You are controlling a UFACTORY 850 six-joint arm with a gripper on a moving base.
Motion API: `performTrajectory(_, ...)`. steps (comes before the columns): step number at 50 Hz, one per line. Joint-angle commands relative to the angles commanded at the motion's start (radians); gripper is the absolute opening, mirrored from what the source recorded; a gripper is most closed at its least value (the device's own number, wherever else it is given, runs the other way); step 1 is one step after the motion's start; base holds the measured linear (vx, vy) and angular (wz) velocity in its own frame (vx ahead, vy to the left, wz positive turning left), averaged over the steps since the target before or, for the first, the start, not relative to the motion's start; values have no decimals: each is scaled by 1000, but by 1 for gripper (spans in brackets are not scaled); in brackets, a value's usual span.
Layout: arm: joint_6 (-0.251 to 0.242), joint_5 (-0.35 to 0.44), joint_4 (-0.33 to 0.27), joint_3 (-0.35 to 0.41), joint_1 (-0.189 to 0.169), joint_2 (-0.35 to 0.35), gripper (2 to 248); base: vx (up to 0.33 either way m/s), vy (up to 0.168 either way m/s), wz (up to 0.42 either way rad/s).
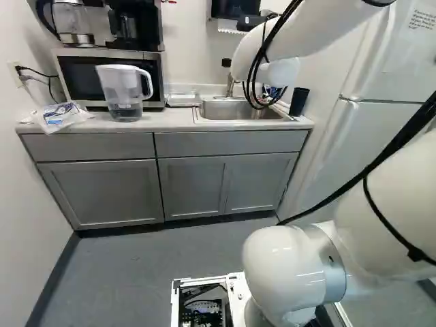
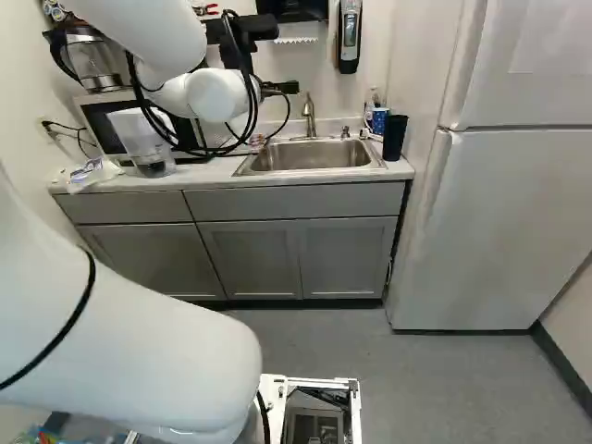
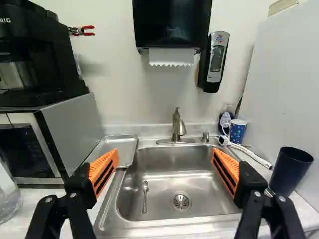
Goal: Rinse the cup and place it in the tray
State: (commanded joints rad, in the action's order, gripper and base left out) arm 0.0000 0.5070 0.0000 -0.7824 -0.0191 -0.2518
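Observation:
My gripper (image 2: pixel 279 89) is reached out over the counter in the right base view, partly hidden by the wrist. The wrist view shows the gripper (image 3: pixel 166 164) open wide, its orange pads apart with nothing held. Ahead of it lies the steel sink (image 3: pixel 164 189) with its faucet (image 3: pixel 177 128). A dark cup (image 3: pixel 290 172) stands upright on the counter beyond one finger, right of the sink; a blue patterned mug (image 3: pixel 238 131) stands farther back. The metal tray (image 3: pixel 122 145) lies beside the sink, on the microwave side.
A spoon (image 3: pixel 145 195) lies in the sink. The microwave (image 3: pixel 42 142) carries a coffee maker (image 3: pixel 37 55). A water pitcher (image 1: pixel 123 92) and plastic bag (image 1: pixel 60 117) occupy the counter's left part. Beside the cup rises the refrigerator (image 2: pixel 509 222). A white hose (image 3: pixel 251 154) lies behind the cup.

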Motion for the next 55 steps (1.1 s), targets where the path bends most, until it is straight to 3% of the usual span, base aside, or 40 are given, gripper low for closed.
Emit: performTrajectory(55, 0, -114, 0, -115, 0, 10, 247, 0, 0, 0)
